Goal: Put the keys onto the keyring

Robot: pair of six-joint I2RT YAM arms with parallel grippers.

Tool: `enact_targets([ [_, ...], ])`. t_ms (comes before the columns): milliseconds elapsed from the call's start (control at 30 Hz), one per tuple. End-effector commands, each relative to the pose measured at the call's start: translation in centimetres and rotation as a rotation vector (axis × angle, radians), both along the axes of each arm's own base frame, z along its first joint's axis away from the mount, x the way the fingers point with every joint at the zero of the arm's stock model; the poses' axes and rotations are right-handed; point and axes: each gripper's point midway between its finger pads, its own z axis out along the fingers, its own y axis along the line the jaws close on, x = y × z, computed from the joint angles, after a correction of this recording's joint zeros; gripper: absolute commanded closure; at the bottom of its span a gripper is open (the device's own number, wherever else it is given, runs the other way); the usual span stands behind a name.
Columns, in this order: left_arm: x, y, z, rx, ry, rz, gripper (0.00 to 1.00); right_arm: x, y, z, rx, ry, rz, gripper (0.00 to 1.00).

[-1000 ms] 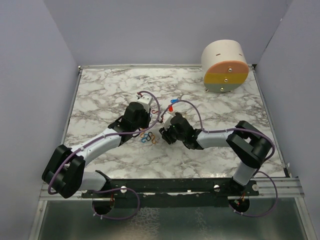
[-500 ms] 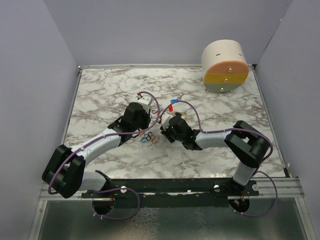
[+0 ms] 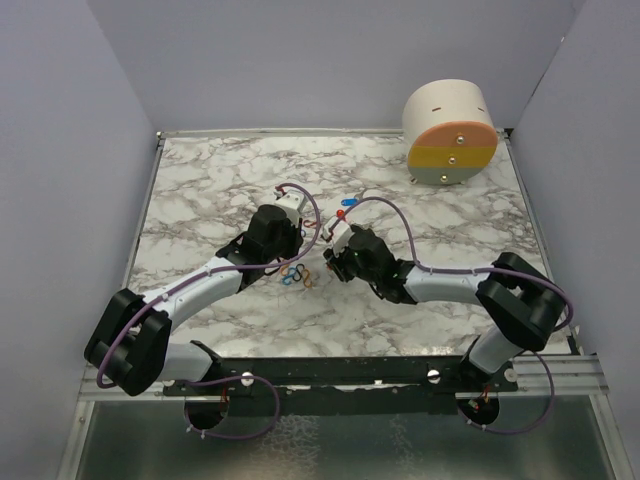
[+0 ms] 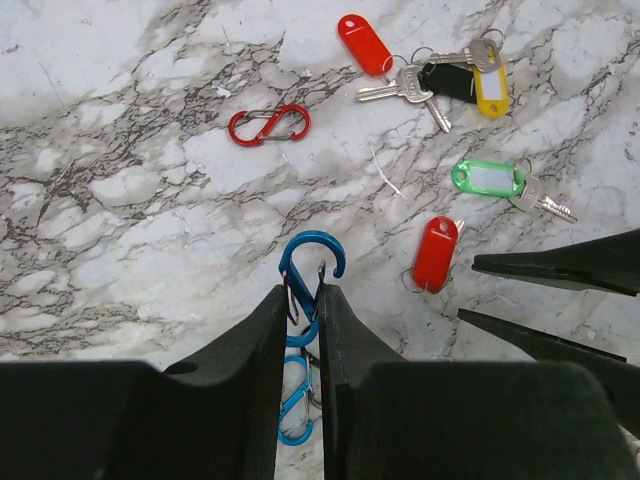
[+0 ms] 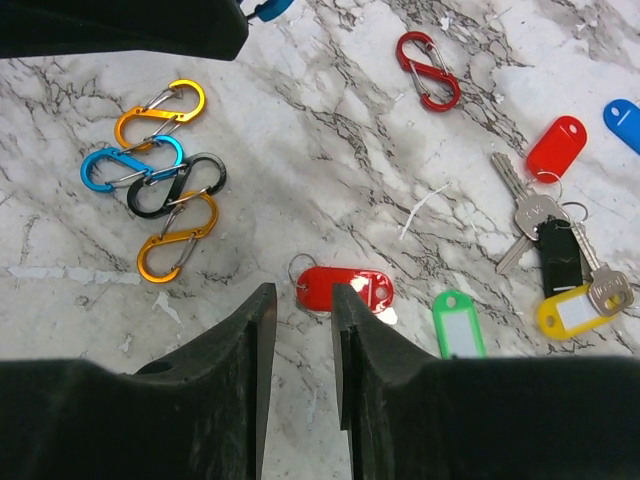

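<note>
Marble tabletop [image 3: 200,190]. Cream drum [image 3: 450,125] with orange, yellow and grey bands at the far right corner. Left arm [image 3: 200,280] and right arm [image 3: 450,283] both reach to the centre, tips close together.

Left end effector [image 4: 303,292]: narrow, pinching a blue loop [image 4: 312,265] by its near end. The loop's hooked far end sticks out past the tips. A second blue link shows under the fingers; can't tell if it is linked.

Right end effector [image 5: 303,288]: fingers a little apart, holding nothing. Tips sit at the left end of the near red tag [image 5: 345,290], which lies flat. Can't tell if they touch it.

Keyring [image 5: 160,180]: bunch of orange, blue and black loops, flat at centre, just near of the left end effector and left of the right one.

Keys [image 4: 410,88]: spread at centre, far of both end effectors. Metal ones are bunched with a black tag [image 4: 450,82] and a yellow tag [image 4: 490,88]. Green tag [image 4: 487,180] is just right of the near red tag. Far red tag [image 4: 364,43] and blue tag [image 5: 625,122] are farthest out.

Red loop [image 4: 268,125] lies alone, left of the keys.
</note>
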Motion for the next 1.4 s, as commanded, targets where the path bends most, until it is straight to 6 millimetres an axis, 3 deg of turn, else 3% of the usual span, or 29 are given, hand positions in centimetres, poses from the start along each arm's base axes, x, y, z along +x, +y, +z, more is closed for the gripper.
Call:
enact_targets([
  [0,0.1,-0.3,0.2,-0.025,-0.003,-0.01,1.0,0.3,1.2,-0.5,-0.017,0.014,0.016,0.7],
  [767,0.1,-0.3,0.0,-0.019,0.002,-0.009,1.0,1.0,2.1,-3.7,-0.086,0.044,0.017,0.74],
  [1000,0.2,-0.3,-0.1,-0.02,0.004,-0.01,1.0,1.3,1.9,-4.5,-0.106,0.046,-0.001,0.84],
  [1200,0.1,-0.4,-0.2,-0.018,0.008,-0.012,1.0,1.7,1.6,-4.1,-0.103,0.021,-0.028,0.99],
  [1367,0.2,-0.4,-0.1,-0.019,0.006,-0.012,1.0,1.6,1.3,-1.9,-0.043,-0.026,-0.04,0.99],
])
